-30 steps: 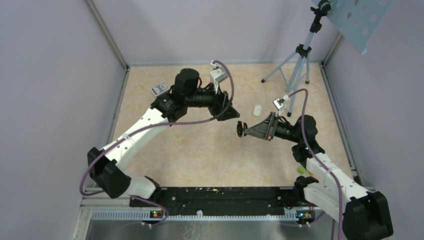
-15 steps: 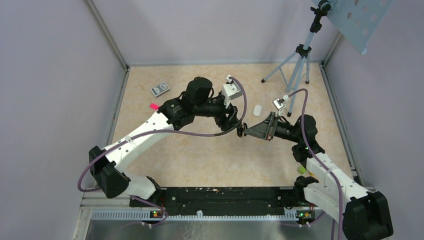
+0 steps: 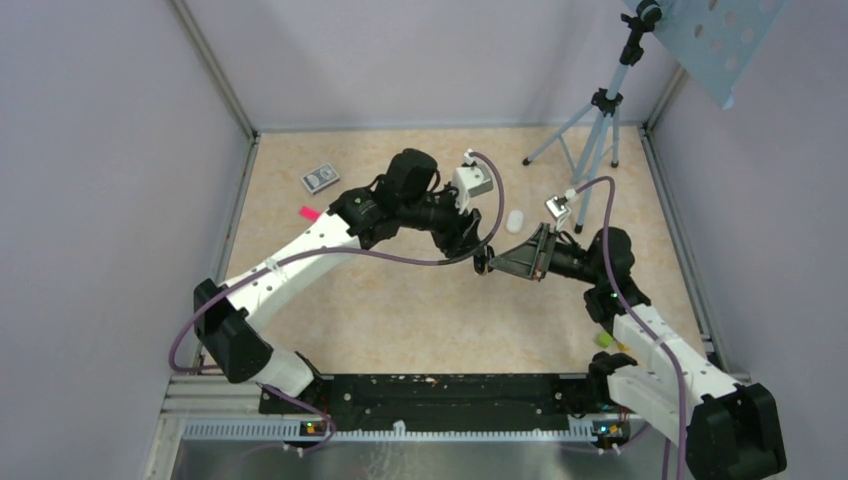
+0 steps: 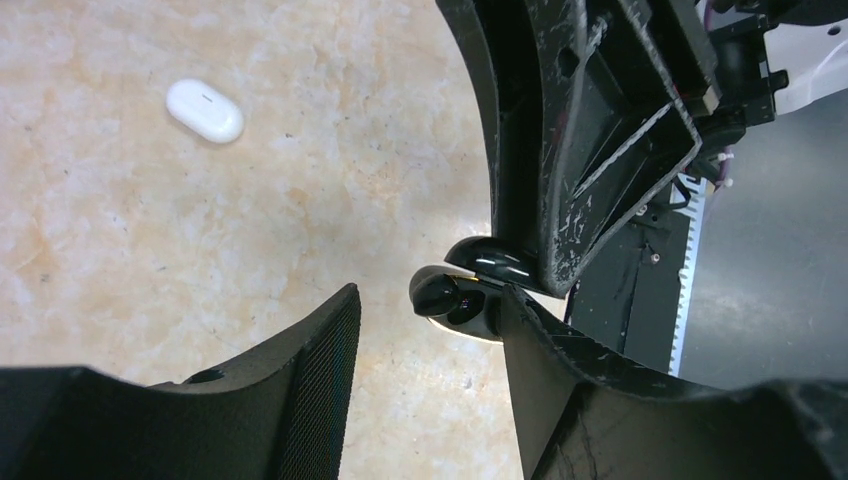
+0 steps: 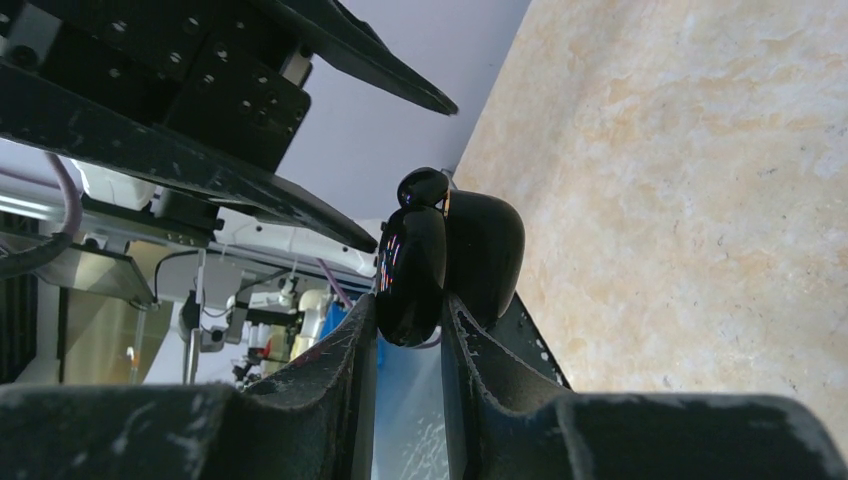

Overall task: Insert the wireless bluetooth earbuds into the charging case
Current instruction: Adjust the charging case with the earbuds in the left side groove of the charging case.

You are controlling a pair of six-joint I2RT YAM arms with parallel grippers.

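Note:
The charging case [image 5: 445,255] is glossy black and hangs above the table, pinched between the fingers of my right gripper [image 5: 410,305]. It looks partly open, with a small black rounded knob at its top. In the left wrist view the case [image 4: 470,290] sits just beyond the tips of my open left gripper [image 4: 428,312], close to its right finger [image 4: 560,380]. In the top view the left gripper [image 3: 468,247] and right gripper [image 3: 492,263] meet at mid-table. No tiny white earbuds show in any view.
A white pill-shaped object [image 3: 514,221] lies on the table behind the grippers and also shows in the left wrist view [image 4: 205,110]. A grey card-like item [image 3: 320,178] and a pink bit [image 3: 307,212] lie at the back left. A tripod [image 3: 590,130] stands at the back right.
My left arm has lowered its gripper a little beside the case, and its fingers are closing. The right gripper has stayed almost still, shut on the case.

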